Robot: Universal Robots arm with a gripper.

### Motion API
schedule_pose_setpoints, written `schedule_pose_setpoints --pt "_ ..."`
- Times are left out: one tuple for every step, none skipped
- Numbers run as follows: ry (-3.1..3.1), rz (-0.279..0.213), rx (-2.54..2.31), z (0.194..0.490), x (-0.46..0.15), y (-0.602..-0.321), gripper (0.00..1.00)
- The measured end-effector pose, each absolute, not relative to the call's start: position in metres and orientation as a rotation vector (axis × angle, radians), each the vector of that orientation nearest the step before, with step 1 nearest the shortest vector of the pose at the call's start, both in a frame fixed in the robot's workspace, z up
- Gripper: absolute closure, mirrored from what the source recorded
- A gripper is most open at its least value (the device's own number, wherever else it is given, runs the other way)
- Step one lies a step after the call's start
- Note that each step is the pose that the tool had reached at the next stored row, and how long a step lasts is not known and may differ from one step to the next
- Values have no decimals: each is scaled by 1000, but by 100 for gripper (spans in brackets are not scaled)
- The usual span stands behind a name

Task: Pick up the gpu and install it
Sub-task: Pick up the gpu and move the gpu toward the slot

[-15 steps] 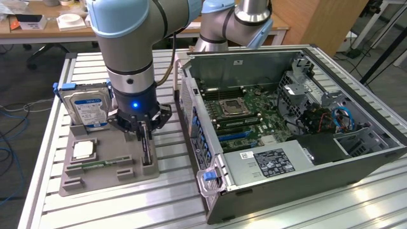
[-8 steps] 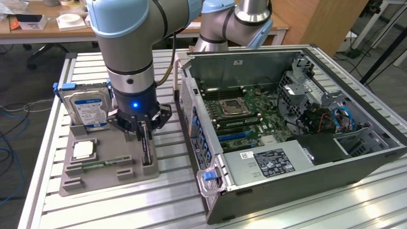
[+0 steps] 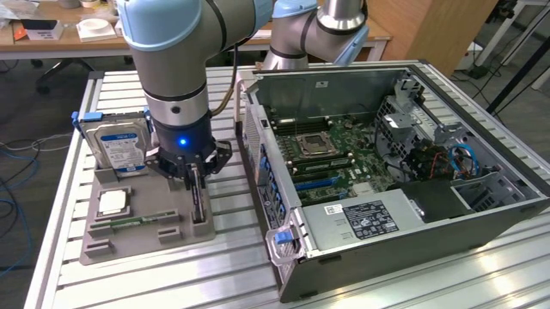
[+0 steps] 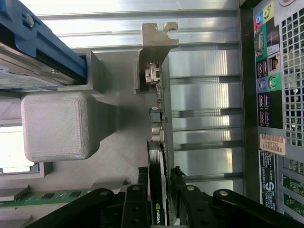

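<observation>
Gpu [image 3: 200, 207] stands on edge in the grey holder [image 3: 142, 222] on the counter [image 3: 129, 283], beside the open computer case [image 3: 284, 251]; the pincer [image 3: 193, 175] pinches its two faces.

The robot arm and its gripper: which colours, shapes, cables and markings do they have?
The arm is made of thick grey tubes with light blue joint caps. A cable runs beside it. Its black wrist section carries a small blue light. The gripper is black, with jointed fingers.
</observation>
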State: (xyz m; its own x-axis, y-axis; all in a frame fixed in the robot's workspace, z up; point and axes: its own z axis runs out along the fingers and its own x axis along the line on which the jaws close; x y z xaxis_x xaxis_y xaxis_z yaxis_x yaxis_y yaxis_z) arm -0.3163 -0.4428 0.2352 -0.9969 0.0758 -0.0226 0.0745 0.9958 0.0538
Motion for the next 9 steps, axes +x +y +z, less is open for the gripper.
schedule_pose_setpoints --pt "3114 83 117 235 -316 -443 67" --pt "3114 82 117 235 -316 -443 69" --pt "3114 82 117 235 -316 -443 69" --pt "3114 82 117 235 -316 -443 74" --pt "3114 82 117 235 -316 -443 74" --pt "3114 83 117 235 -316 -443 74" --pt "3114 83 117 235 -316 -443 74" --pt "3114 82 117 235 -316 -443 74" --pt "3114 83 117 235 -316 -443 74"
